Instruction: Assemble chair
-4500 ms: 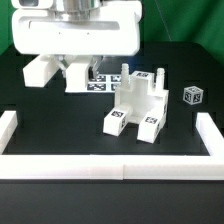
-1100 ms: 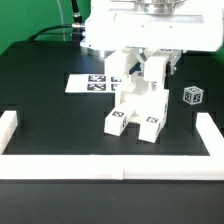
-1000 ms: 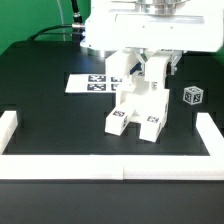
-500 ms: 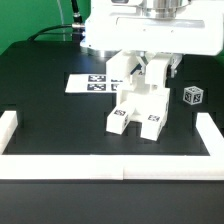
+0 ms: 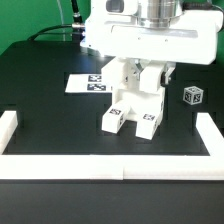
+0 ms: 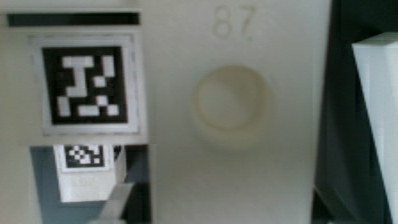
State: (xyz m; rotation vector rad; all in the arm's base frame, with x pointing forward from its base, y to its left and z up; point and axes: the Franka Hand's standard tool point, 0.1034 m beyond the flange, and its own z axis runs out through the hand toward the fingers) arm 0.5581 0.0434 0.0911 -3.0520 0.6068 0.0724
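Standing near the middle of the black table (image 5: 50, 125), the part-built chair (image 5: 133, 112) is a chunky white cluster. Its two short blocks at the front each show a black-and-white tag to the exterior view. The gripper (image 5: 143, 78) hangs straight down over the cluster from the arm's broad white head, and its two grey fingers reach into the chair's upper half. They are clamped on a separate white part brought to the chair, with only a narrow gap between them (how that part meets the parts beneath it is hidden by the fingers).

From the wrist, the held part fills the middle of the picture as a pale, smooth face. It has a shallow round dimple (image 6: 231, 105) at its middle and the raised number 87 above that. A large square tag (image 6: 89, 85) sits beside the dimple on a separate face. A smaller tag (image 6: 84, 157) shows past the held part's edge, on a part farther off. A dark band runs along one side of this picture, too blurred to name.

Apart from the chair, toward the exterior view's right, a small white cube (image 5: 192, 96) with tags on its faces stands alone on the table. Behind the chair, toward the exterior view's left, the marker board (image 5: 85, 83) lies flat, partly covered by the chair. Long white border rails (image 5: 110, 166) frame the table's near edge and both sides. Beyond the table is a green backdrop (image 5: 30, 20).
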